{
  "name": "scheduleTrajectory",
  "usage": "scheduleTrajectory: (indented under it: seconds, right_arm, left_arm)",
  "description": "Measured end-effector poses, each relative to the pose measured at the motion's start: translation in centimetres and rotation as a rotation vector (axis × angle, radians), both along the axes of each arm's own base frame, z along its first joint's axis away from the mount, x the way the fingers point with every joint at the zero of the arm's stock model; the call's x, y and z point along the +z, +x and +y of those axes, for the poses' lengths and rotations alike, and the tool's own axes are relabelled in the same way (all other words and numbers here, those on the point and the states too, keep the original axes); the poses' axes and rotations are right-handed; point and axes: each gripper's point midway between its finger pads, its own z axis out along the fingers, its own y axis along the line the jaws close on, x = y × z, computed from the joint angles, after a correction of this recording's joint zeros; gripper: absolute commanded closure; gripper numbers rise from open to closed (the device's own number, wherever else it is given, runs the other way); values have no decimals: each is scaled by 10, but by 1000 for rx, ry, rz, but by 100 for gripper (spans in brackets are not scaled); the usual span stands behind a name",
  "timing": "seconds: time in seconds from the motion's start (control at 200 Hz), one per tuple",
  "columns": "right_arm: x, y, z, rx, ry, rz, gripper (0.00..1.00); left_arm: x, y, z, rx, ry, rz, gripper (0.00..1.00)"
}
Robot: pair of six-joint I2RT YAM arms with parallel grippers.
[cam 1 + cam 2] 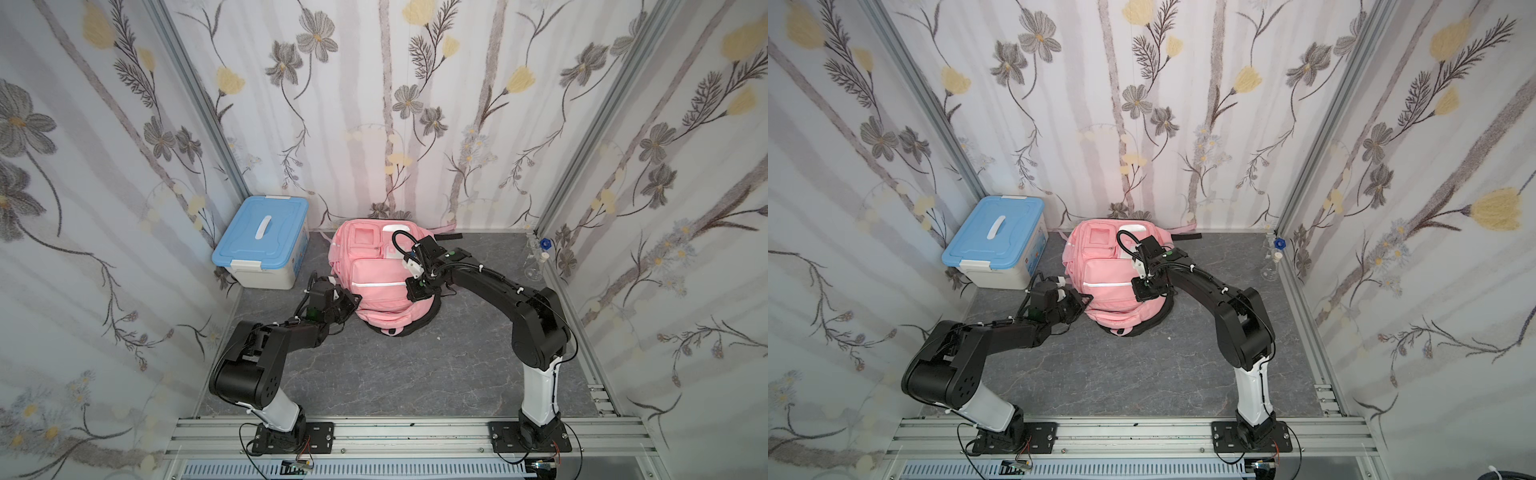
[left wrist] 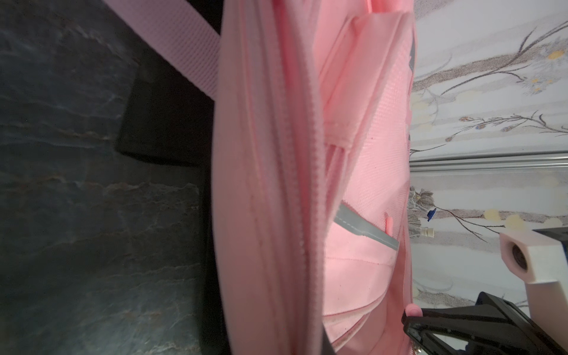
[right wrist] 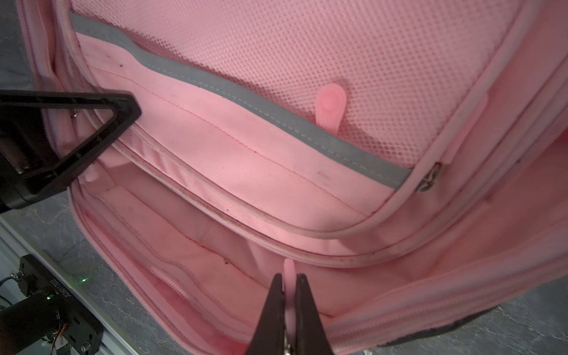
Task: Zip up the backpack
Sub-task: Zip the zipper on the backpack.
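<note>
Zipping under way: right gripper (image 3: 289, 295) pinches the pink pull tab (image 3: 289, 269), left gripper (image 1: 351, 300) sits closed against the backpack (image 1: 374, 286) on the table (image 1: 415, 374), and the next move calls for a steady drag along the open teeth (image 3: 129, 285).

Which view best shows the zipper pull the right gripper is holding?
Right wrist: the pink zipper pull sits sharp and close, pinched in the right gripper. Left wrist shows only its blurred tip; in both top views the gripper itself hides it.
</note>
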Motion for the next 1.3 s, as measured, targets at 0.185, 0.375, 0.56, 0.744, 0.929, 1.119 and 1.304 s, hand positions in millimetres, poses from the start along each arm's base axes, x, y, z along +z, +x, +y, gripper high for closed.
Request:
scheduleTrajectory:
  seconds: [0.185, 0.375, 0.56, 0.744, 0.929, 1.119, 1.304]
  right_arm:
    - [-2, 1, 0, -4, -37, -18, 100]
    - [-2, -3, 2, 3, -49, -26, 100]
    - [-1, -9, 9, 15, -46, -28, 100]
    - [0, -12, 14, 16, -38, -31, 100]
    - [0, -17, 20, 14, -28, -30, 100]
    - [2, -19, 30, 13, -9, -39, 100]
    - [1, -22, 39, 11, 3, -39, 100]
  left_arm:
    - [0, 0, 0, 1, 2, 1, 100]
    - [0, 0, -1, 1, 5, 2, 100]
    - [-1, 0, -1, 2, 7, 3, 100]
    - [-1, 0, -2, 2, 8, 5, 100]
    - [-1, 0, -2, 1, 9, 5, 100]
    - [-1, 0, -3, 1, 10, 3, 100]
    - [-1, 0, -3, 2, 11, 3, 100]
